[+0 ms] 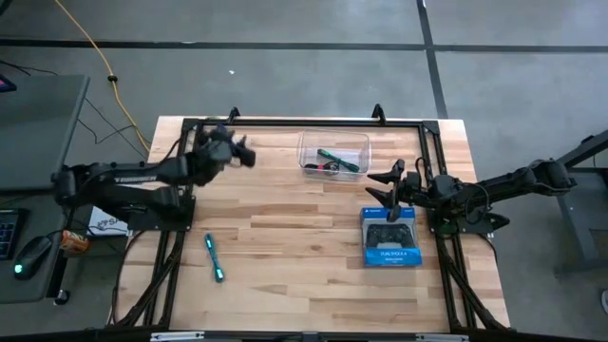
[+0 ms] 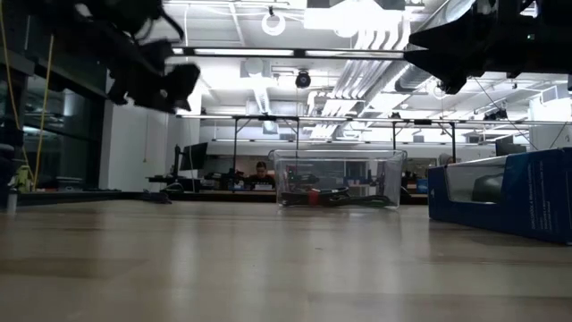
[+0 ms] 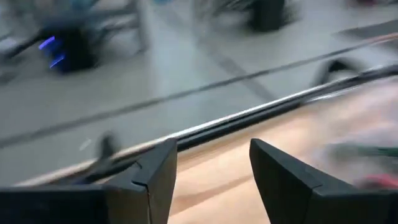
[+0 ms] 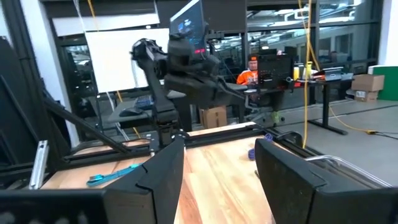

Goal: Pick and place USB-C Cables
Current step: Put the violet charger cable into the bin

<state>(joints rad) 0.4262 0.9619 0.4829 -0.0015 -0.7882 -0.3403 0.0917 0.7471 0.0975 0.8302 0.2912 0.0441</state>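
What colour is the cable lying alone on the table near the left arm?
Bright cyan; the cable shows best in the high view.

Pale wood-plank surface point(image 1: 285, 237) with darker seams. Bright cyan cable point(image 1: 214, 256) lying on it. Clear tub point(image 1: 333, 152) holding a green cable point(image 1: 337, 157), plus something dark with a touch of red, possibly another cable, too small to tell. Blue box point(image 1: 390, 240) printed with a black controller. Dark, near-black left pincer point(image 1: 249, 157) and right pincer point(image 1: 372, 187).
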